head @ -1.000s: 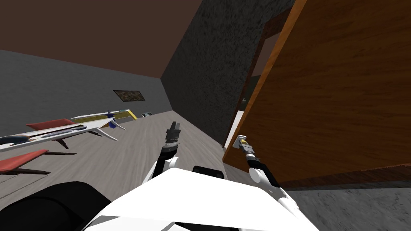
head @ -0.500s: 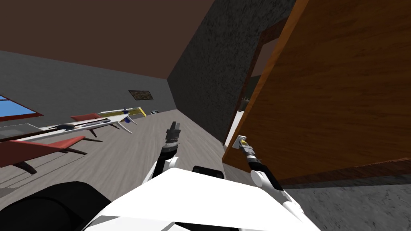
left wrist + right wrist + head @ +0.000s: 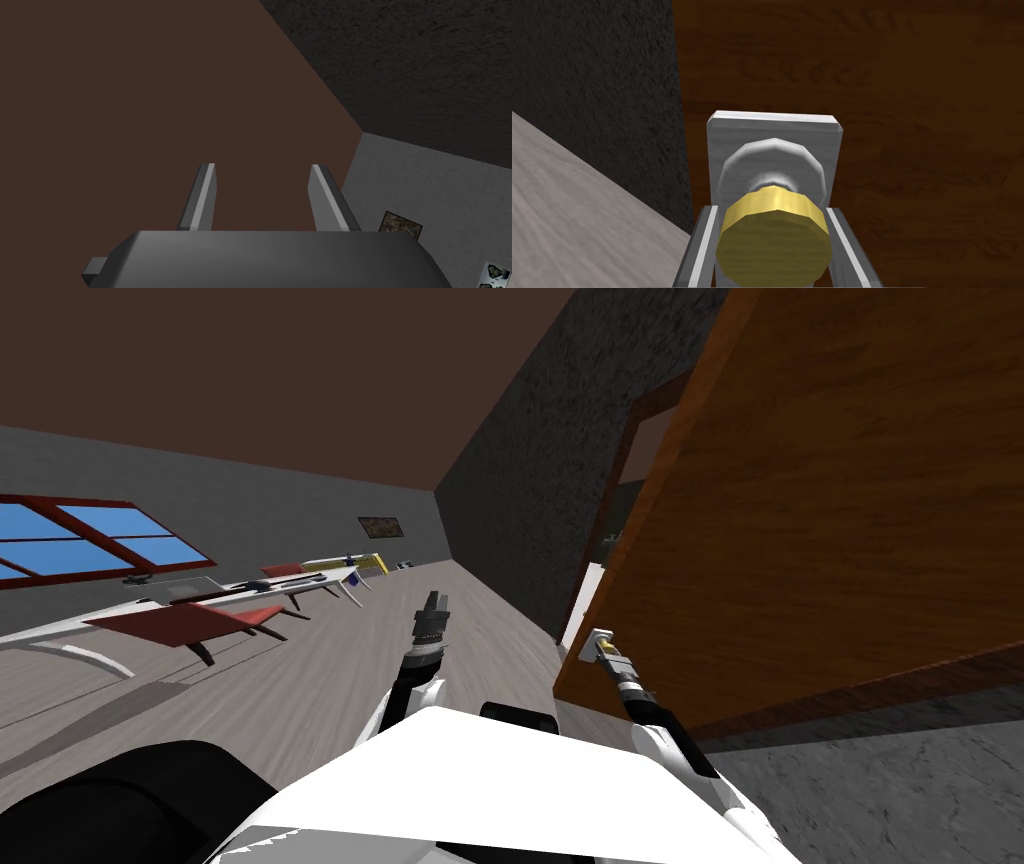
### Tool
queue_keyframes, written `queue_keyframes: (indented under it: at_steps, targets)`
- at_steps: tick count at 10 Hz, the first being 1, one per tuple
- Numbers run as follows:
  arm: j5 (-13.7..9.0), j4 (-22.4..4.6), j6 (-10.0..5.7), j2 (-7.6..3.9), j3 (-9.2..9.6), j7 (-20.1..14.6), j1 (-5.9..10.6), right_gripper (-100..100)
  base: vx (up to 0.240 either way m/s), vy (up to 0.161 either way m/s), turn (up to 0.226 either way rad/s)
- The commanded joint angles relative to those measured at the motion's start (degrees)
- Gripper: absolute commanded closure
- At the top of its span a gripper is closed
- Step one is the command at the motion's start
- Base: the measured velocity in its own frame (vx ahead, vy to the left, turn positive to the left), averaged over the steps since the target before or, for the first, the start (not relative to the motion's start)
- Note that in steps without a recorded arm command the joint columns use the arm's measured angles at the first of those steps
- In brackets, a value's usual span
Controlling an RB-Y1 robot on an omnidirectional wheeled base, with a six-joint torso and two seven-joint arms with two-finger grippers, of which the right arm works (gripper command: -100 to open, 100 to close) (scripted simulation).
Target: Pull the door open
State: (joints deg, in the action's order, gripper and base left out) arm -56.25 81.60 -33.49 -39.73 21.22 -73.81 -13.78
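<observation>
The left end effector (image 3: pixel 432 613) is raised above the floor with its fingers spread and holding nothing, while to its right the right end effector (image 3: pixel 603 646) clamps the yellow knob (image 3: pixel 774 240) at the free edge of the partly open brown door (image 3: pixel 820 538).

We stand on a pale grey plank floor (image 3: pixel 300 688) that runs ahead to the far wall and reaches the lower edge of the brown wooden door (image 3: pixel 850 538) on our right. To our left a long white bench (image 3: pixel 60 628) stands on this floor on curved white legs. A few dark things lie on its top, too small for us to name. Just beside it stands a red chair on dark legs. Further along, near the far wall, we see a yellow-topped bench (image 3: pixel 350 559).
</observation>
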Motion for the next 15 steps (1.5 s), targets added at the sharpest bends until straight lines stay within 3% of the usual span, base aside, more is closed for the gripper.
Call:
queue_keyframes:
  at_steps: [1,10,11,12,15]
  targets:
    - [0.00,0.00,0.00,0.00,0.00,0.00,0.00,100,-0.093,-0.034,0.032]
    - [2.42,1.26,-5.13,-5.91,4.48,-6.13,-2.21,100,-0.203,-0.071,0.129]
    - [2.21,1.11,-4.35,-5.39,4.30,-5.52,-2.08,100,-0.093,-0.031,0.034]
    - [2.96,1.64,-6.37,-5.39,4.54,-5.75,-4.41,100,0.037,0.017,0.191]
    - [4.09,2.68,-10.21,-5.45,4.60,-6.03,-8.66,100,0.053,0.000,0.160]
